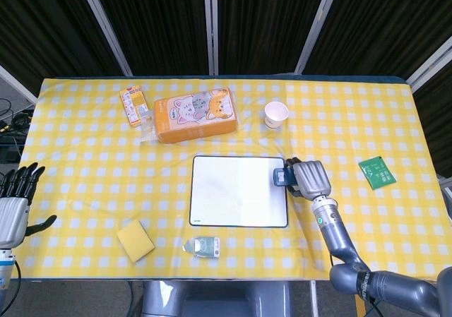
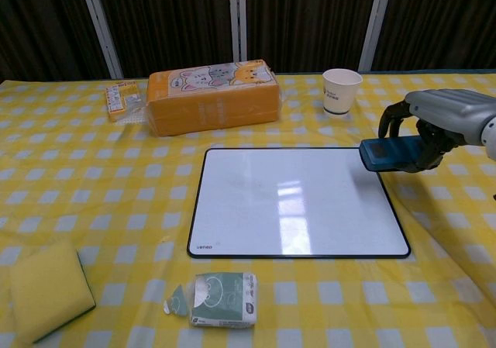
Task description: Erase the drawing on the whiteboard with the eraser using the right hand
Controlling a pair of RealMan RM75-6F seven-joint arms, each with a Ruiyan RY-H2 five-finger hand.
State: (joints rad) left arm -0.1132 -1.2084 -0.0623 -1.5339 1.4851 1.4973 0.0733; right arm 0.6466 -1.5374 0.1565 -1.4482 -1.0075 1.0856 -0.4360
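Note:
The whiteboard (image 1: 239,190) (image 2: 293,201) lies flat mid-table, its white surface showing no marks. My right hand (image 1: 311,178) (image 2: 439,122) grips the dark blue eraser (image 1: 281,177) (image 2: 390,153) and holds it above the board's far right corner, just past the right edge and lifted off the surface. My left hand (image 1: 13,205) stays at the far left edge of the head view, off the table, fingers spread and holding nothing.
An orange cat-print box (image 1: 195,115) (image 2: 212,96) and a small snack pack (image 1: 131,105) stand behind the board. A paper cup (image 1: 275,114) (image 2: 341,91) sits back right, a green packet (image 1: 377,171) far right. A yellow sponge (image 1: 135,241) (image 2: 46,290) and tissue pack (image 1: 203,246) (image 2: 221,298) lie in front.

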